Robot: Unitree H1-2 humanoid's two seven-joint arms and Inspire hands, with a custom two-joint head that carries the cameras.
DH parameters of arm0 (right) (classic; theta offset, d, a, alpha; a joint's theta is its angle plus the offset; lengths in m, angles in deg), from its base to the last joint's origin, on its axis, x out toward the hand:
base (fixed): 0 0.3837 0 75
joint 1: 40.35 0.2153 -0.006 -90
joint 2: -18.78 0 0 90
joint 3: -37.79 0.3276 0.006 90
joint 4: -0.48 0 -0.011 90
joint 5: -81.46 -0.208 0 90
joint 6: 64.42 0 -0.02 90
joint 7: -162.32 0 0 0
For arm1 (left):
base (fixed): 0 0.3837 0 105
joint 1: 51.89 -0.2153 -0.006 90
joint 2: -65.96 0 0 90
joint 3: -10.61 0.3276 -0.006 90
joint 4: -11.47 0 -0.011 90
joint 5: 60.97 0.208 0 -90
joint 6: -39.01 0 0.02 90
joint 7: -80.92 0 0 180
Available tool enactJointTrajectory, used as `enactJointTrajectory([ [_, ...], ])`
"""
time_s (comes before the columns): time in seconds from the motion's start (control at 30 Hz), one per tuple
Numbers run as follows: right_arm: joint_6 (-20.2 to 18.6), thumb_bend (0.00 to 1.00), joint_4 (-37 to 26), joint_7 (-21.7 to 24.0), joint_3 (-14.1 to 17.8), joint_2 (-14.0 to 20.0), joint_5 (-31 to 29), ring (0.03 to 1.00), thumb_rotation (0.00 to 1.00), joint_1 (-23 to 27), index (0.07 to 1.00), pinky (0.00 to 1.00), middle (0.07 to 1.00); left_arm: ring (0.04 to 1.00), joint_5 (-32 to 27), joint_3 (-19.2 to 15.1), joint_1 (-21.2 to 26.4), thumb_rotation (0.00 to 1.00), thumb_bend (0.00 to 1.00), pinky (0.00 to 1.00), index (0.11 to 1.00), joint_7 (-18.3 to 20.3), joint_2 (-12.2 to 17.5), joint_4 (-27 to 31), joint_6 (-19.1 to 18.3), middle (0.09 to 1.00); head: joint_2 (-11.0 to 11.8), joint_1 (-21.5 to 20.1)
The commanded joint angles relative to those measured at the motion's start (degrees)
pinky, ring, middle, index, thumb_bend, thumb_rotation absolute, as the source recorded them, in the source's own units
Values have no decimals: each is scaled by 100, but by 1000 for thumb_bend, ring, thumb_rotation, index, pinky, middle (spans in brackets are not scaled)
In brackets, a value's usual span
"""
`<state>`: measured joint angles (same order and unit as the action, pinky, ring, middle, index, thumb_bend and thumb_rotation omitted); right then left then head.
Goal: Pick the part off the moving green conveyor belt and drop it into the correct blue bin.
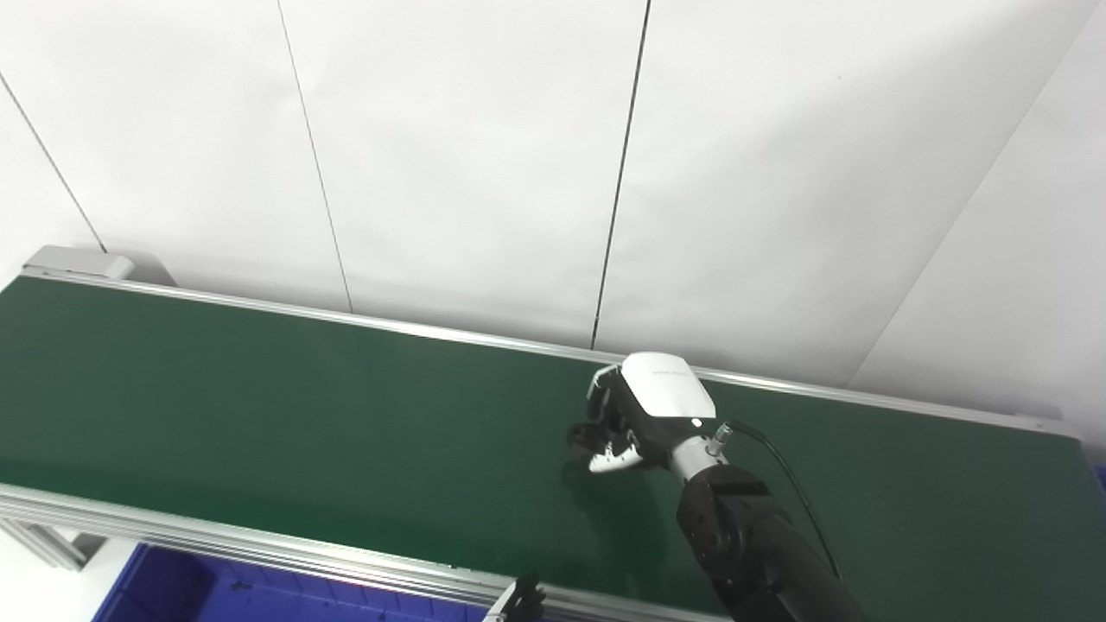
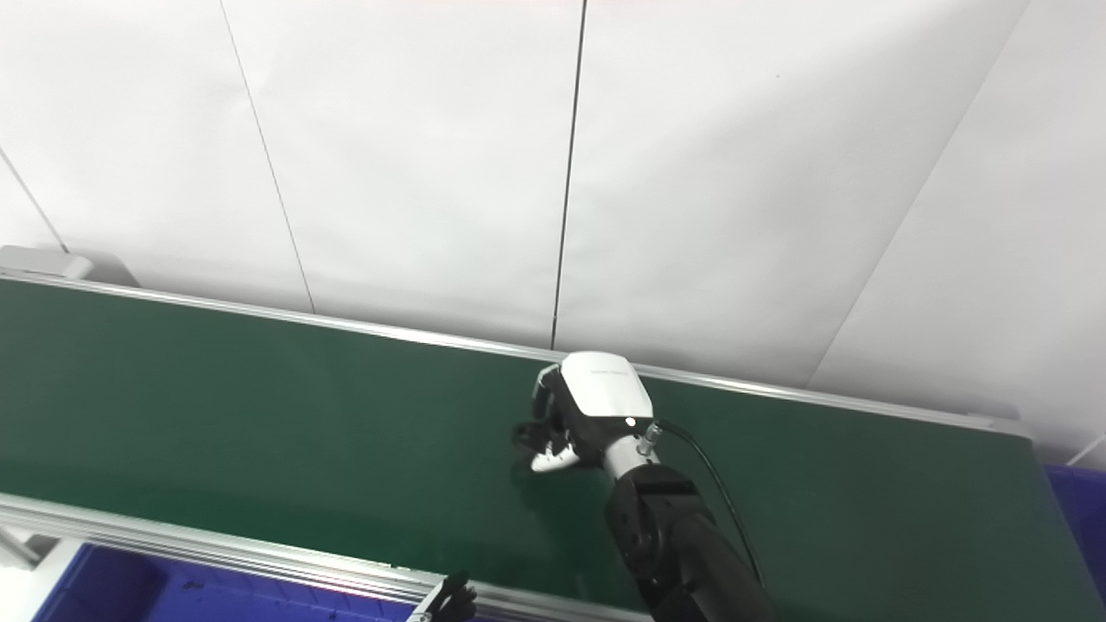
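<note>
One hand, the right hand (image 1: 644,410), reaches over the green conveyor belt (image 1: 259,406), fingers curled down, presumably to trap the part; no part shows, so whether it pinches anything cannot be told. The left hand (image 1: 521,599) barely peeks in at six o'clock, posture unclear. A blue bin (image 1: 216,592) sits at seven o'clock, in front of the belt's near rail (image 1: 173,527).
</note>
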<state>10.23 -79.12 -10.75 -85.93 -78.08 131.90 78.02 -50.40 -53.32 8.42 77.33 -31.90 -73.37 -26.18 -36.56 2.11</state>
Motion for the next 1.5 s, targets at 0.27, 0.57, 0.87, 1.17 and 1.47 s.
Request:
enactJointTrajectory([
  [0.27,193,518,-1449,300,150,-16,44,227,5,41,490,166,470,925,4,-86,-11,971,1000,806,995,92,-38,70,207,949,1,-27],
  [0.57,111,518,-2622,691,299,59,81,213,3,-309,488,151,470,941,-81,-131,-6,960,1000,844,996,156,-21,131,201,949,-201,-252],
  [0.87,213,519,-3625,970,729,702,111,239,5,-1587,487,176,472,977,-268,-299,-88,940,1000,875,1000,435,12,676,80,984,-736,-920],
  [1.17,200,520,-4521,1189,1245,984,164,185,2,-3129,486,131,469,1000,-436,-427,-154,949,1000,940,1000,759,101,1251,-309,1000,-1064,-1195],
  [1.47,216,520,-4991,1404,1638,977,295,190,1,-4163,487,132,469,999,-515,-622,-211,955,1000,939,1000,916,132,1601,-565,1000,-1277,-1345],
])
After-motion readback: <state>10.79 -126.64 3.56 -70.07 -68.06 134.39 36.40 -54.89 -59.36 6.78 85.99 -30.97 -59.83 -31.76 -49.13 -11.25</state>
